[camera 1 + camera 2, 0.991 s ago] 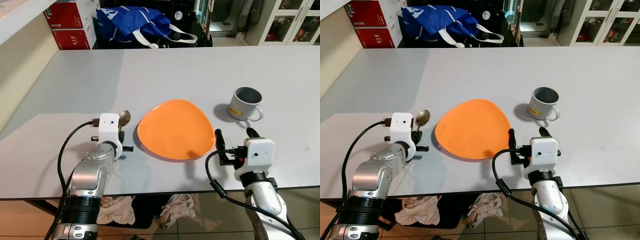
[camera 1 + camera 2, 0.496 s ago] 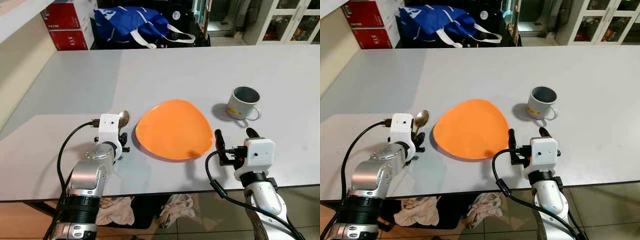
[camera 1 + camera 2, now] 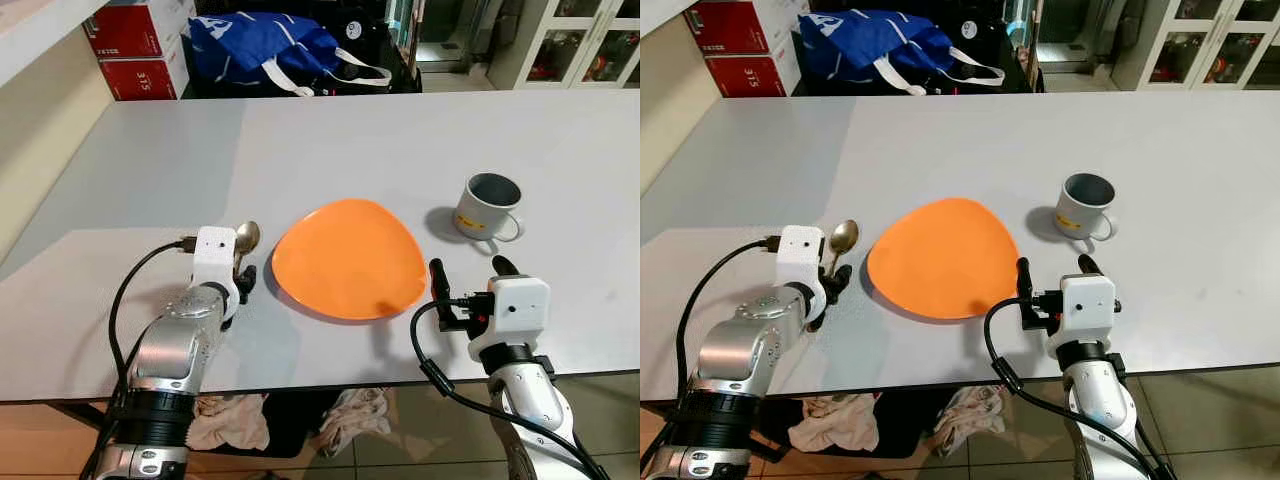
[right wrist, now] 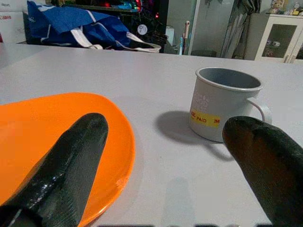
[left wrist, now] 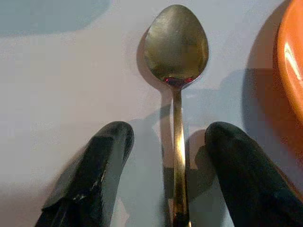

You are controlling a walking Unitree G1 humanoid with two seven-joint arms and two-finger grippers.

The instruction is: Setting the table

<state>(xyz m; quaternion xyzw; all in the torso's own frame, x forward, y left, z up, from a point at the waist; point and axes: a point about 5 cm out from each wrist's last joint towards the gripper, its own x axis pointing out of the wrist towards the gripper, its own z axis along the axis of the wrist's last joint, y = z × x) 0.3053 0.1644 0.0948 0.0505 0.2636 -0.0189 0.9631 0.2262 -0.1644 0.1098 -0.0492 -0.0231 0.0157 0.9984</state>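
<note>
Two fingers of my left claw [image 5: 168,175] sit open astride the spoon [image 5: 176,56] handle; I should close squarely, keeping clear of the plate [image 3: 350,258].

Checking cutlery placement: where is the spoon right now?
The spoon lies on the table just left of the orange plate, between the left claw's open fingers.

From my head views, the spoon [image 3: 246,238] handle is hidden behind the left wrist camera; the mug [image 4: 224,109] label text is too small to read.
</note>
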